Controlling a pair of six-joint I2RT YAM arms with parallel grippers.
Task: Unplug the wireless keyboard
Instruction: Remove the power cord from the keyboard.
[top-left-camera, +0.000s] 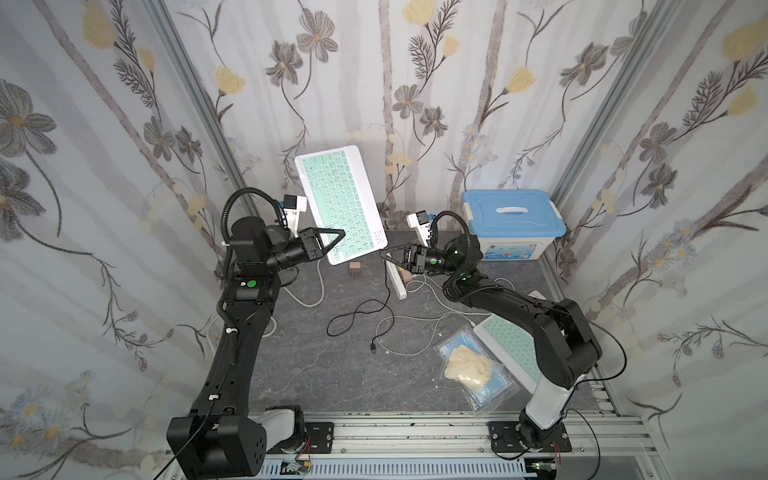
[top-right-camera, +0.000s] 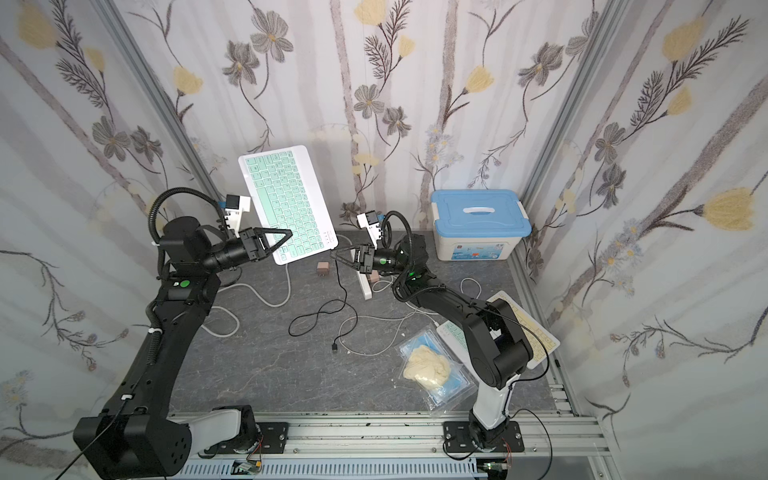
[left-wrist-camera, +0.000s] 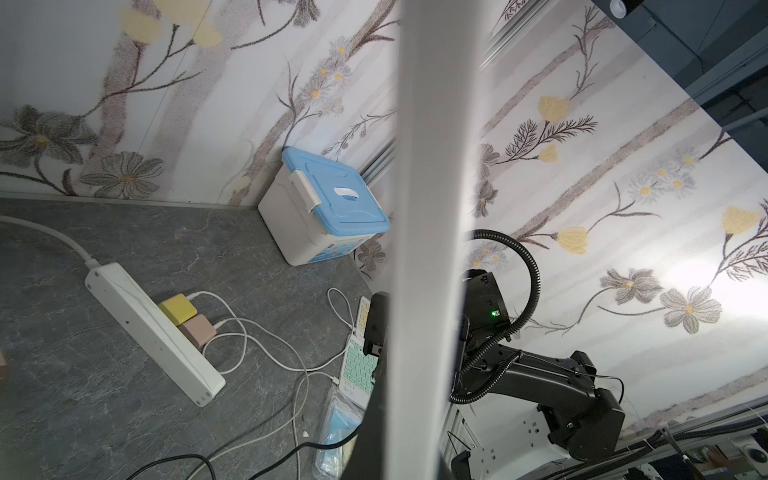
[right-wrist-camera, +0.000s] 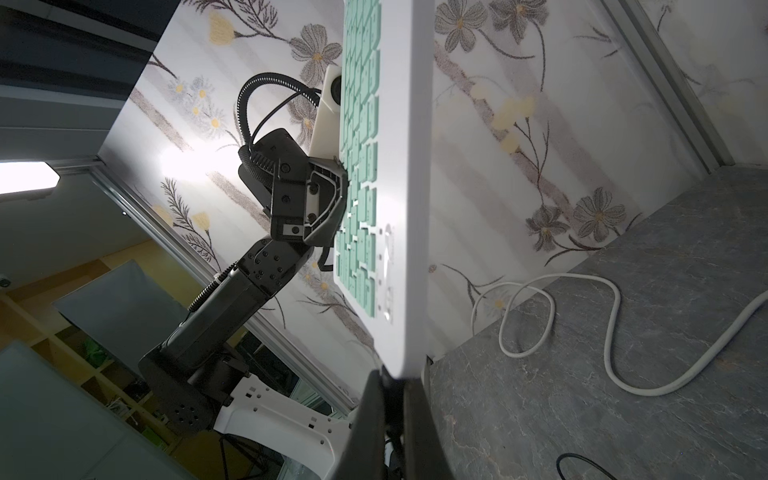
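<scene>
In both top views the wireless keyboard (top-left-camera: 340, 195) (top-right-camera: 286, 195), white with mint keys, is held tilted in the air above the back of the table. My left gripper (top-left-camera: 341, 234) (top-right-camera: 289, 233) is shut on its near long edge. The left wrist view shows that white edge (left-wrist-camera: 432, 166) running between the left gripper's (left-wrist-camera: 419, 440) jaws. My right gripper (top-left-camera: 382, 252) (top-right-camera: 332, 252) (right-wrist-camera: 392, 380) is shut at the keyboard's lower corner (right-wrist-camera: 409, 353), on the plug of a black cable (top-left-camera: 388, 286) (top-right-camera: 343, 291). The cable hangs down and loops on the table. The plug itself is hidden between the fingers.
A white power strip (left-wrist-camera: 153, 332) with a yellow charger (left-wrist-camera: 178, 306) and a pink charger (left-wrist-camera: 199, 330) lies mid-table among white cables. A blue-lidded box (top-left-camera: 513, 222) stands back right. A second keyboard (top-left-camera: 509, 345) and a bagged cloth (top-left-camera: 467, 365) lie near the right arm.
</scene>
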